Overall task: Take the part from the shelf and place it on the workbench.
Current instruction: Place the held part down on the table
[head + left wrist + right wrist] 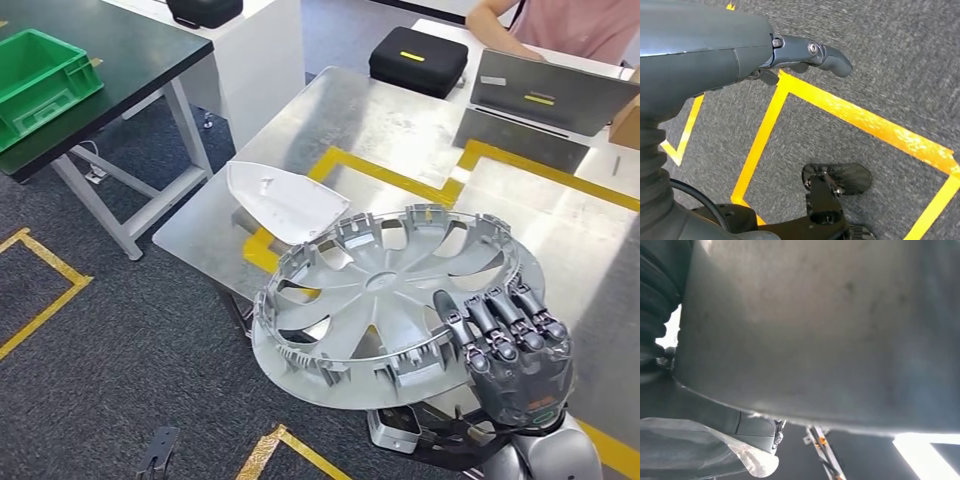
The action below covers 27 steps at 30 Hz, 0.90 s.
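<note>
Right robot hand (pixel 513 345) grips the hubcap (pixel 392 300) by its rim, hovering over the bench (pixel 362 120) edge. Carrying step; next I'd lower it flat, then release.

Dark grey right hand (pixel 513 345) with segmented fingers, silver wrist, black cables

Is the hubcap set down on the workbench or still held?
Held: the right hand grips the hubcap by its rim, tilted at the workbench edge.
</note>
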Available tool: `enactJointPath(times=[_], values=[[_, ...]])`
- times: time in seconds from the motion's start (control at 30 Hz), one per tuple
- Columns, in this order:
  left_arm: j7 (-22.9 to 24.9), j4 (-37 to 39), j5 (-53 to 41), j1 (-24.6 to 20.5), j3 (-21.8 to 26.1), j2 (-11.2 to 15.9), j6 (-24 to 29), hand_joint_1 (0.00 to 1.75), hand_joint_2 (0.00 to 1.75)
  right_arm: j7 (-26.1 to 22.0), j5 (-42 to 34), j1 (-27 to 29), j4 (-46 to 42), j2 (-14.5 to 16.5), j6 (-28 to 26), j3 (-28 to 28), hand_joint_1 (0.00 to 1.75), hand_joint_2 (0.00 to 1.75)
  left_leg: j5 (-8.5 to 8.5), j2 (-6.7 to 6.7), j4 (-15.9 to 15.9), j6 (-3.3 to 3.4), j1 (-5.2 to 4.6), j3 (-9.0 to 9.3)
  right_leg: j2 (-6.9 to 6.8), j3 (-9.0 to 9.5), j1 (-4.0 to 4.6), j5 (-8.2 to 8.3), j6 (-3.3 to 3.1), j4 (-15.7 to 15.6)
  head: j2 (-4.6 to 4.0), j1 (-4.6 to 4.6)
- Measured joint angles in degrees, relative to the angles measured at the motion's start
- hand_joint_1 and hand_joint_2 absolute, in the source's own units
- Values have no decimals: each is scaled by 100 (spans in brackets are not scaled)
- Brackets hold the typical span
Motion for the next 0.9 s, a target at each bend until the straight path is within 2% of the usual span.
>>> enactJointPath(times=[0.07,0.1,0.17,0.2,0.23,0.27,0.3,0.37,0.4,0.43,0.5,0.53,0.57,0.6,0.63,0.67,0.7,0.73,0.77,0.8,0.83,0.9], values=[[0,-1,-14,-12,0,1,-29,0,175,-22,1,1,-1,4,0,0,175,175,-153,-123,178,-55,30,-55,101,3,-15,22,-69,-13,-1,-14],[0,-1,-20,-14,0,1,-44,0,175,-30,1,-2,-1,7,0,0,175,175,-308,-240,432,-77,40,-161,150,9,-25,31,-98,-20,-1,-29],[0,2,-37,3,0,-2,-64,0,175,-43,2,-3,3,9,0,0,175,175,-665,-413,1212,-88,46,-513,267,9,-20,36,-129,-18,-1,-50],[3,3,-49,16,0,-5,-71,0,175,-52,2,0,5,10,0,0,175,175,-759,-436,1532,-86,45,-671,339,10,-16,37,-134,-17,-1,-53],[5,4,-59,25,0,-7,-73,0,175,-61,2,3,7,10,0,0,175,175,-745,-447,1674,-77,43,-753,415,12,-11,38,-135,-14,0,-52],[8,4,-67,27,0,-7,-73,0,175,-68,2,5,9,10,0,0,175,175,-617,-459,1589,-60,42,-734,490,17,-8,38,-135,-11,0,-53],[11,4,-72,25,0,-5,-73,0,175,-75,2,6,9,10,0,0,175,175,-407,-496,1298,-36,41,-618,562,24,-8,38,-134,-9,0,-54],[11,5,-76,20,0,2,-74,0,175,-83,2,2,10,10,0,0,175,175,-33,-728,527,19,54,-294,689,21,-7,38,-118,3,0,-51],[13,6,-78,18,0,4,-75,0,175,-88,2,0,10,10,0,0,175,175,48,-830,259,32,58,-179,746,4,-9,42,-97,13,0,-51],[14,7,-82,17,0,4,-76,0,175,-94,2,1,12,10,0,0,175,175,63,-899,119,39,58,-122,799,-19,-17,50,-66,17,0,-50],[21,7,-92,11,0,-6,-80,0,175,-108,2,10,15,11,0,0,175,175,53,-835,58,53,51,-102,898,-64,-33,77,13,1,1,-49],[25,7,-103,4,0,-13,-83,0,175,-114,1,18,16,11,0,0,175,175,71,-781,28,79,57,-94,870,-95,-33,62,46,13,0,-45],[27,7,-114,-3,0,-20,-85,0,175,-118,1,16,16,12,0,0,175,175,90,-722,-2,114,67,-86,770,-154,-26,-7,75,101,1,-26],[28,7,-124,-8,0,-27,-86,0,175,-120,0,10,16,13,0,1,175,175,105,-656,-30,147,77,-80,629,-266,-19,-143,101,317,1,-8],[30,7,-129,-7,0,-26,-86,0,175,-120,0,6,16,13,0,1,175,175,110,-588,-37,168,72,-77,464,-422,-20,-326,122,646,1,11],[30,7,-130,0,0,-27,-87,0,175,-121,0,0,18,14,0,1,175,175,108,-523,-37,182,66,-80,358,-601,-25,-508,145,1035,1,26],[30,7,-131,7,0,-27,-88,0,175,-121,0,1,21,14,0,1,175,175,105,-453,-35,185,60,-82,310,-758,-30,-636,166,1375,0,27],[31,7,-133,11,0,-29,-93,0,175,-121,0,4,25,14,0,1,175,175,103,-386,-34,185,58,-82,286,-837,-34,-666,183,1552,0,30],[31,7,-136,10,0,-32,-100,0,175,-123,0,6,28,14,0,0,175,175,99,-324,-33,180,58,-81,264,-808,-36,-590,194,1510,0,30],[31,7,-138,5,0,-38,-109,0,175,-124,0,7,31,14,0,0,175,175,92,-267,-31,170,58,-75,222,-662,-38,-430,196,1243,0,31],[31,7,-141,-1,0,-43,-119,0,175,-125,0,7,31,14,0,0,175,175,82,-215,-27,154,54,-66,130,-436,-36,-243,191,831,0,31],[31,7,-144,-6,0,-50,-128,0,175,-127,0,-2,32,17,0,1,175,175,52,-125,-2,102,21,-55,-51,-45,-2,-33,141,144,1,26]])
